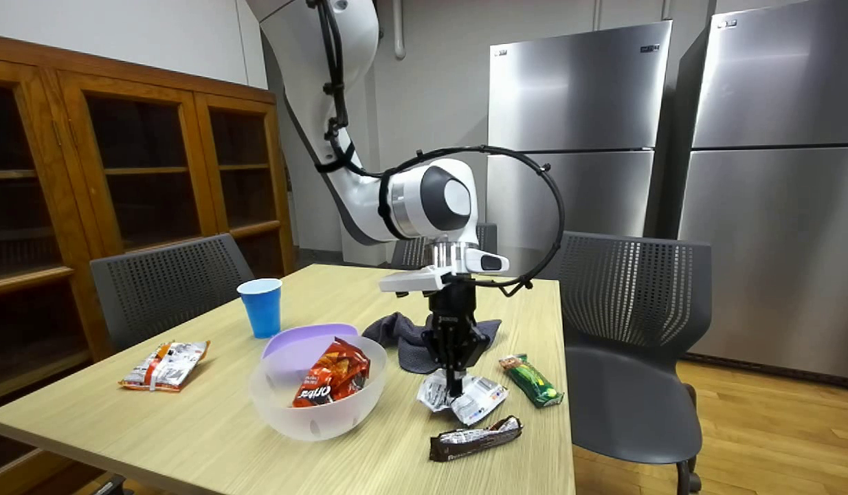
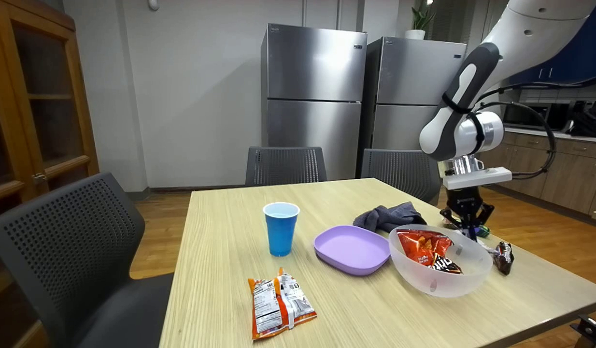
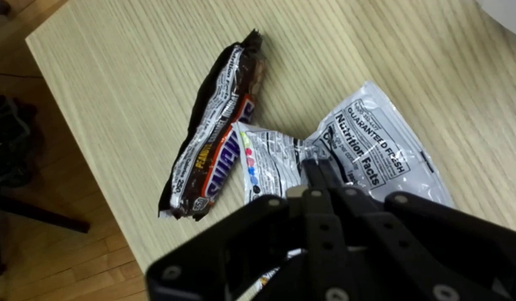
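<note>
My gripper [image 3: 318, 162] points down at the table, its fingertips pinched together on the crumpled middle of a white-silver snack bag [image 3: 375, 150]. Folds of the bag gather around the tips, and part of it is hidden beneath the fingers. In an exterior view the gripper [image 1: 455, 390] stands upright over that bag [image 1: 480, 397], which lies on the tabletop. Close beside it is a brown Snickers bar [image 3: 218, 138], seen also in an exterior view as a dark wrapper [image 1: 475, 438]. On another side lies a green-wrapped bar [image 1: 532, 381].
A translucent bowl [image 1: 328, 426] holding a red chip bag [image 1: 333, 375] stands near the gripper. A purple plate [image 2: 351, 249], blue cup [image 2: 281, 232], orange-white bag [image 2: 281, 307] and dark cloth [image 2: 385, 218] are also on the table. A chair [image 1: 630, 330] stands at the table's edge.
</note>
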Controlling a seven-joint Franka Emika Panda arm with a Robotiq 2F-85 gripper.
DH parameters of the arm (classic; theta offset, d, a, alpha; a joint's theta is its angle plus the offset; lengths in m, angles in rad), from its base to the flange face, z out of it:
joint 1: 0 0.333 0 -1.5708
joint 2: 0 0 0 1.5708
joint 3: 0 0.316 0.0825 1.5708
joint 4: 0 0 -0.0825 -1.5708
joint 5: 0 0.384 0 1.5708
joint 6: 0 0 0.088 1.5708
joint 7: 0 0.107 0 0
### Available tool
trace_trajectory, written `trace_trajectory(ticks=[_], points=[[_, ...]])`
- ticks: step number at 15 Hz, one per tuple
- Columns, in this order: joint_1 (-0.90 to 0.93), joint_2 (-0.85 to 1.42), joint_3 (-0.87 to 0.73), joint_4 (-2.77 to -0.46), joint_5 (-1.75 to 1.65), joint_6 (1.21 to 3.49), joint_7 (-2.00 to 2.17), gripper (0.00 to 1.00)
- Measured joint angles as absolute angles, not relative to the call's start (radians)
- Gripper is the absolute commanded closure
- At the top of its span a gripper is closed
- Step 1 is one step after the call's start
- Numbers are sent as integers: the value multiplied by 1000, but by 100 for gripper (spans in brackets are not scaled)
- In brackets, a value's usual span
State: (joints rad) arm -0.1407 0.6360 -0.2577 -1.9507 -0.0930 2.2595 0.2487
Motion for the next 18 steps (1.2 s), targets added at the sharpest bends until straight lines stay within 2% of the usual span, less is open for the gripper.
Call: trace_trajectory(ticks=[9,18], points=[[-141,456,-258,-1996,-189,2260,109,100],[-130,255,-214,-2163,-272,2323,-39,100]])
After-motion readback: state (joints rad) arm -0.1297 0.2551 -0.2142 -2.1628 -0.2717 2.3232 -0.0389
